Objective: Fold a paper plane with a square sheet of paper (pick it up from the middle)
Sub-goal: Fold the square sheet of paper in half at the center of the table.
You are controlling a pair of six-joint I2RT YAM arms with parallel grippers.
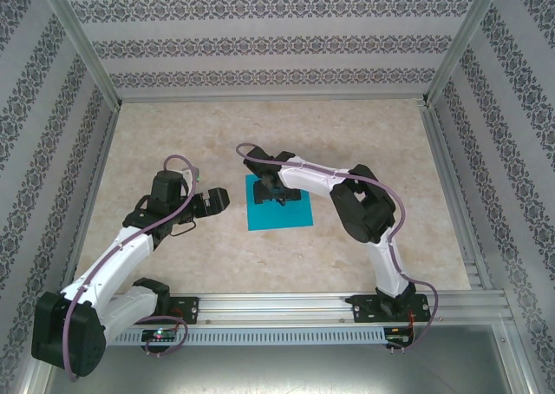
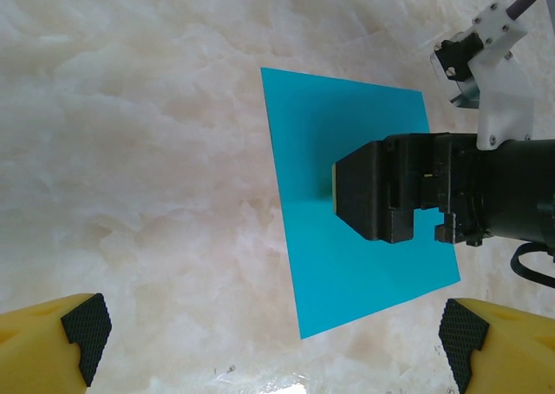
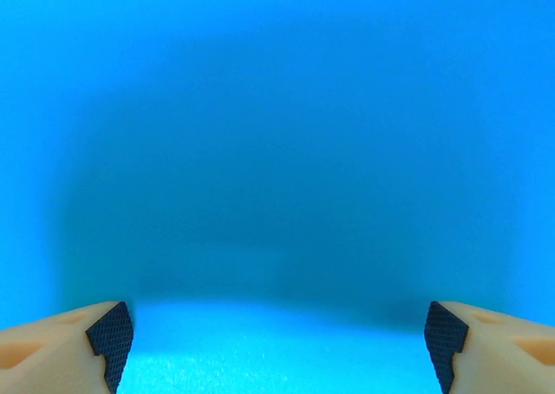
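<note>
The square sheet of paper (image 1: 282,213) lies flat on the marble tabletop at mid-table, teal-blue with sharp corners and unfolded. My right gripper (image 1: 270,191) points down over the sheet's middle, close above it. In the right wrist view its pads (image 3: 108,333) stand wide apart with only the paper (image 3: 277,151) between them, so it is open. In the left wrist view the paper (image 2: 342,264) lies ahead with the right gripper (image 2: 377,190) above it. My left gripper (image 1: 220,200) hovers just left of the sheet, open and holding nothing; its yellow fingers (image 2: 52,342) sit at the bottom corners.
The beige marble table (image 1: 173,134) is fenced by patterned walls and aluminium posts. An aluminium rail (image 1: 303,305) carrying both arm bases runs along the near edge. The right arm's elbow (image 1: 360,205) stands right of the paper.
</note>
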